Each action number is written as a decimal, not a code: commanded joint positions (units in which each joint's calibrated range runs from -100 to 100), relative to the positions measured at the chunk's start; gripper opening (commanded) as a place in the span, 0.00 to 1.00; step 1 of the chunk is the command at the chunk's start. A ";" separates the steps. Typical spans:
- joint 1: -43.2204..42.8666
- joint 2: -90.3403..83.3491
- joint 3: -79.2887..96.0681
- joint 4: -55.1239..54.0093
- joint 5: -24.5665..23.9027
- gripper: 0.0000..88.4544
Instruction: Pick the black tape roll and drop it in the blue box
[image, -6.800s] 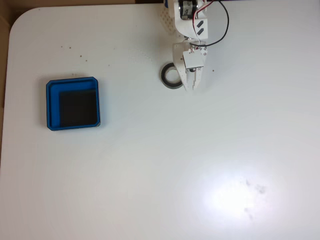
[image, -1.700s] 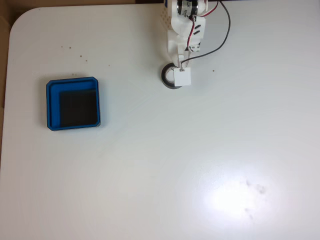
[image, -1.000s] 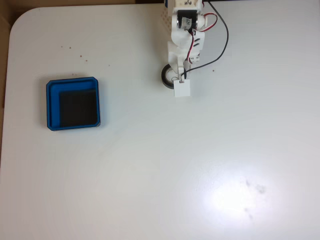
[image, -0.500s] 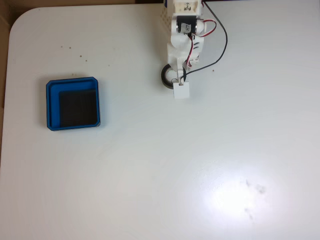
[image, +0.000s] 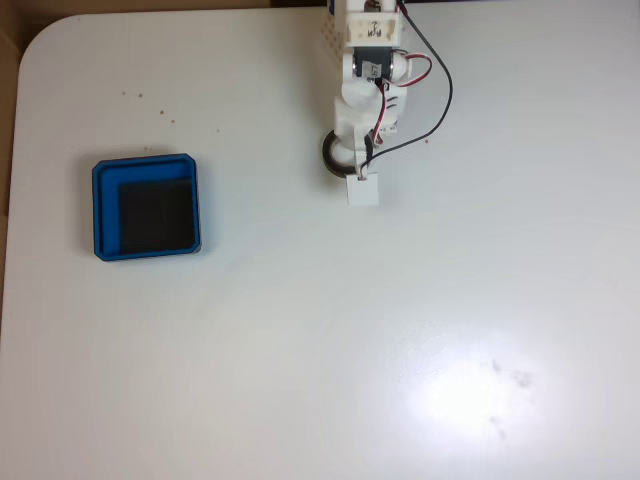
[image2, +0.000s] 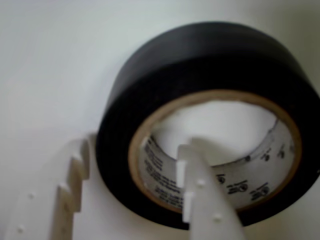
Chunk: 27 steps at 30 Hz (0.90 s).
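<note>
The black tape roll (image2: 200, 55) lies flat on the white table, its tan core and open centre facing up in the wrist view. My gripper (image2: 137, 147) straddles the roll's near wall. One white finger (image2: 205, 200) is inside the ring and the other (image2: 55, 200) is outside on the left, both with small gaps to the wall, so the gripper is open. In the fixed view the arm covers most of the tape roll (image: 329, 154), and the gripper (image: 350, 162) sits over it. The blue box (image: 98, 205) with a black floor rests far to the left, with nothing in it.
The arm's base (image: 365, 20) stands at the table's back edge, with red and black cables looping to its right. The table's rounded corner and left edge (image: 12, 150) lie just beyond the box. Bare white tabletop lies between the roll and the box.
The arm has swung from beside the roll to over it and lowered, and its white wrist block has slid slightly toward the table's front. The roll and box have not moved.
</note>
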 joint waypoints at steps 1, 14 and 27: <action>-0.26 0.79 -3.74 -0.88 -0.13 0.18; -0.35 0.88 -3.29 -6.16 -0.05 0.18; -0.35 0.79 -2.75 -5.91 0.13 0.18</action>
